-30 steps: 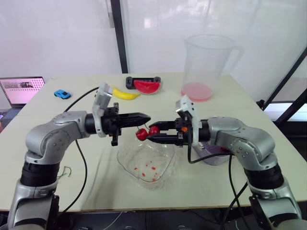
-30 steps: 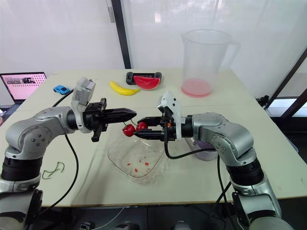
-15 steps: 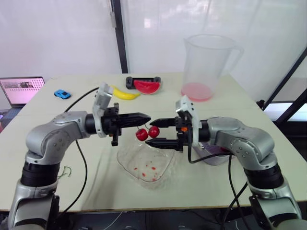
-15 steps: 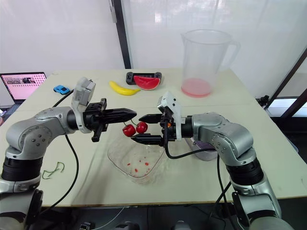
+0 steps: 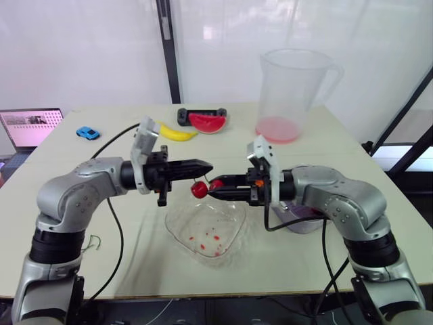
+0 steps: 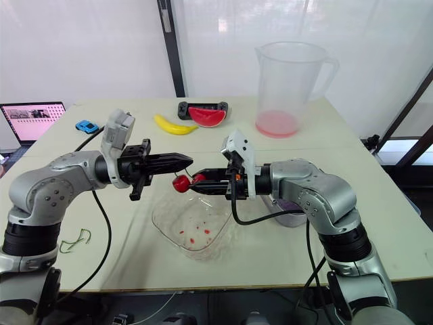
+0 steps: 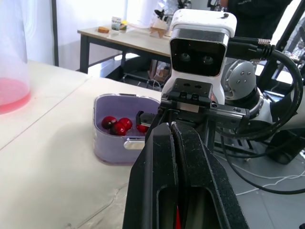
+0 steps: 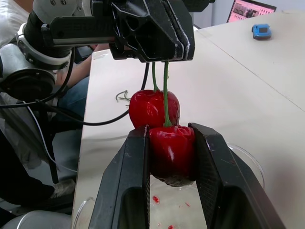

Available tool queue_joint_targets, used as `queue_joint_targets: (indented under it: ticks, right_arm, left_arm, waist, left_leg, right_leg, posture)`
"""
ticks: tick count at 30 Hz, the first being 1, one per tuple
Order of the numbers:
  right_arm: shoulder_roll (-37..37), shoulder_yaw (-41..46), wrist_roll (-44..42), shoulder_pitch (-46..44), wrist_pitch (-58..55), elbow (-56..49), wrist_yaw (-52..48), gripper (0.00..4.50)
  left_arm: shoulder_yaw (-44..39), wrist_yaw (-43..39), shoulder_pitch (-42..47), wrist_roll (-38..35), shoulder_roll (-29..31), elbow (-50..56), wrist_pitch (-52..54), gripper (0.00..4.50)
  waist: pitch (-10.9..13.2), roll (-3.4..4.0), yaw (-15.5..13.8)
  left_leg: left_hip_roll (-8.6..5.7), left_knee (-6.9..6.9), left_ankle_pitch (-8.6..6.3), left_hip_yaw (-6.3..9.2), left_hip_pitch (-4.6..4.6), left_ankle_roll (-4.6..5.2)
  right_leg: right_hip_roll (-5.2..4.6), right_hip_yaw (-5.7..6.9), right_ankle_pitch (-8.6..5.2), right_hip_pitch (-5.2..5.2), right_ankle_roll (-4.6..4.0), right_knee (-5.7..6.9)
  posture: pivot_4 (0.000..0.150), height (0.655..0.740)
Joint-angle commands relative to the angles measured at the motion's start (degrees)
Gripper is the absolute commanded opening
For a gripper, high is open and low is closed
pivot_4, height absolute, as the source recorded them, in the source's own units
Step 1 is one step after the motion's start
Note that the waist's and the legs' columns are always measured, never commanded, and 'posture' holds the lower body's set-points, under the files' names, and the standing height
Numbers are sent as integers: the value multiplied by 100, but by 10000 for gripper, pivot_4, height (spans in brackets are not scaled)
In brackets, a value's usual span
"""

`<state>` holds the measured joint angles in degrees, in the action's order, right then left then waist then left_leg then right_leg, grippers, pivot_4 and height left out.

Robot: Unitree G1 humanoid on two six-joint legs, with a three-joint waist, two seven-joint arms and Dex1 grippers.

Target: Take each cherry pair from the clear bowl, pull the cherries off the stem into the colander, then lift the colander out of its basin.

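Below, the table (image 5: 101, 230) carries the clear bowl (image 5: 177, 220), while the colander (image 7: 107, 143) sits off to the right, behind the right arm. The left gripper (image 5: 206, 166) is pinched tight on the stem (image 8: 164, 95); the right gripper (image 5: 213, 184) is clamped around one cherry. So the cherry pair (image 5: 200, 188) hangs above the bowl, not the colander. Pulling here likely risks the free cherry dropping back into the bowl, or the stem slipping from the pinch. The pair's long axis runs sideways, stems up, fruit down.
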<state>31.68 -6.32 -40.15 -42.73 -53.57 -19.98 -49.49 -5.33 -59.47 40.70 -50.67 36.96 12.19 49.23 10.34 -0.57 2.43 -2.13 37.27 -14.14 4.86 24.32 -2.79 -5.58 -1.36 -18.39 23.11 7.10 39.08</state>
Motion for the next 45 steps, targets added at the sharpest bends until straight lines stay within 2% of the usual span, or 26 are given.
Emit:
queue_joint_targets:
  ticks: [1,7,16,21,24,30,33,38,45]
  right_arm:
    - [134,24,-5,-49,16,-105,-76,9885]
    - [504,70,-51,301,-74,-99,-239,9885]
    - [635,346,-203,562,-205,-161,-131,9885]
    - [687,618,-448,441,-429,-277,-30,9885]
    - [1075,942,-551,169,-618,-201,-81,9885]
    - [2686,907,206,-57,-150,667,-821,9885]
    - [3285,430,1127,36,753,1598,-1296,9885]
    - [3292,-252,2013,121,1798,2681,-1920,9885]
    - [2910,-577,2621,200,2391,3288,-2163,9885]
  left_arm:
    - [-104,10,92,-77,1,88,-79,0]
    - [-145,64,161,-100,-30,66,-75,0]
    - [-161,105,154,-104,-67,85,-66,0]
    - [-160,113,132,-116,-78,111,-60,0]
    - [-172,123,103,-120,-71,133,-60,0]
    - [-216,135,-55,-113,-38,234,-92,0]
    - [-245,184,-153,-101,-48,293,-122,0]
    - [-278,250,-342,-96,-32,429,-165,0]
    - [-324,331,-470,-127,15,558,-170,0]
  waist:
    - [0,0,-2]
    - [0,0,-13]
    - [0,-1,0]
    - [0,-1,-16]
    - [1,0,-18]
    - [1,-2,-47]
    - [1,-2,-26]
    - [2,-2,-3]
    - [3,-1,-9]
  left_leg:
    - [0,0,0,0,0,0]
    - [0,1,-1,0,0,1]
    - [0,-1,-1,0,0,2]
    - [0,2,-1,0,0,2]
    - [0,1,-1,0,0,2]
    - [-1,2,-5,-4,0,9]
    - [-1,2,-6,-8,-1,10]
    - [1,-1,-6,-13,-2,10]
    - [2,1,-5,-12,-2,9]
  right_leg:
    - [0,0,0,0,0,0]
    - [-1,0,0,-1,0,-1]
    - [0,0,0,-1,0,-2]
    - [0,0,0,-3,0,-2]
    - [0,0,0,-3,0,-3]
    - [-2,2,0,-9,0,-13]
    - [-1,0,0,-9,0,-13]
    - [0,-3,0,-7,1,-12]
    - [0,-5,0,-6,1,-12]
  posture:
    - [1500,7400]
    - [1500,7400]
    - [1500,7400]
    - [1500,7400]
    - [1500,7400]
    - [1500,7400]
    - [1500,7400]
    - [1500,7400]
    - [1500,7400]
